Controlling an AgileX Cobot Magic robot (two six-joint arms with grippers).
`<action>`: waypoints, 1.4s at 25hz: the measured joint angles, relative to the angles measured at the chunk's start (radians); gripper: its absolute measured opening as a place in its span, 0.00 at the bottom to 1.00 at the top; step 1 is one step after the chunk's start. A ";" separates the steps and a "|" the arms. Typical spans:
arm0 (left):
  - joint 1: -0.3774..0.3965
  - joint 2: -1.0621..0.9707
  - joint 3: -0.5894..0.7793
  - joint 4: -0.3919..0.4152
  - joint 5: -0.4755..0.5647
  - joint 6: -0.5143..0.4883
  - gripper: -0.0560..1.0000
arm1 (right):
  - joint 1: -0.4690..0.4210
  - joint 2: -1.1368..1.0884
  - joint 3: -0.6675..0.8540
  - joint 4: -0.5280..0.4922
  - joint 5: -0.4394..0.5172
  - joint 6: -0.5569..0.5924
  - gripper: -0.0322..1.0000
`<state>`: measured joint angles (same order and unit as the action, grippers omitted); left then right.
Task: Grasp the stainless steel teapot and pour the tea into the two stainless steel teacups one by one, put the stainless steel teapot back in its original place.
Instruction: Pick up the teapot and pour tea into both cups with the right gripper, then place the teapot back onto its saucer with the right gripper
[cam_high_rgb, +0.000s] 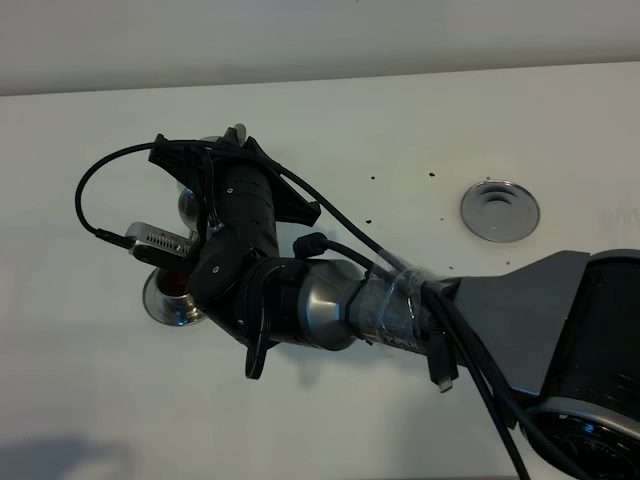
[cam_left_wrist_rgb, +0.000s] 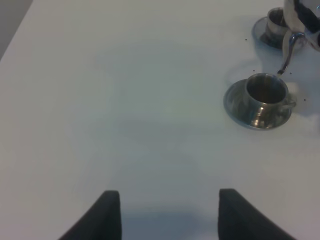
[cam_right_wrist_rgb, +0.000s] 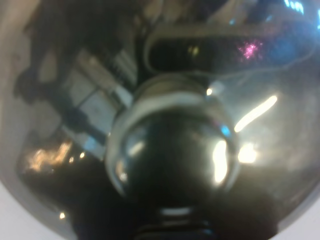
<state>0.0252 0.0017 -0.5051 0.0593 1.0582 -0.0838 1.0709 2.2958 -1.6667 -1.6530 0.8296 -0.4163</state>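
My right gripper (cam_high_rgb: 203, 162) reaches across to the left and is shut on the stainless steel teapot (cam_high_rgb: 187, 208), holding it above the table. The pot's lid knob (cam_right_wrist_rgb: 175, 145) fills the right wrist view. In the left wrist view the teapot (cam_left_wrist_rgb: 301, 22) is tilted with its thin spout (cam_left_wrist_rgb: 286, 56) just above the near teacup (cam_left_wrist_rgb: 265, 95), which holds dark tea. That cup (cam_high_rgb: 176, 292) on its saucer (cam_high_rgb: 160, 305) shows reddish liquid. The second teacup (cam_left_wrist_rgb: 275, 21) stands behind the pot and is mostly hidden under the arm (cam_high_rgb: 237, 130). My left gripper (cam_left_wrist_rgb: 170, 215) is open and empty.
The flat round steel disc (cam_high_rgb: 499, 211) lies bare at the right of the white table. Small dark specks (cam_high_rgb: 400, 180) dot the table between the disc and the cups. The right arm's cables (cam_high_rgb: 470, 360) hang over the table's front right.
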 joint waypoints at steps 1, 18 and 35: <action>0.000 0.000 0.000 0.000 0.000 0.000 0.50 | 0.000 0.000 0.000 0.004 0.000 0.000 0.21; 0.000 0.000 0.000 0.000 0.000 0.001 0.50 | -0.005 -0.084 0.000 0.461 0.059 0.267 0.21; 0.000 0.000 0.000 0.000 0.000 0.001 0.50 | -0.505 -0.340 0.000 1.427 0.210 0.291 0.21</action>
<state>0.0252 0.0017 -0.5051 0.0593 1.0582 -0.0828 0.5660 1.9555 -1.6667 -0.2263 1.0399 -0.1256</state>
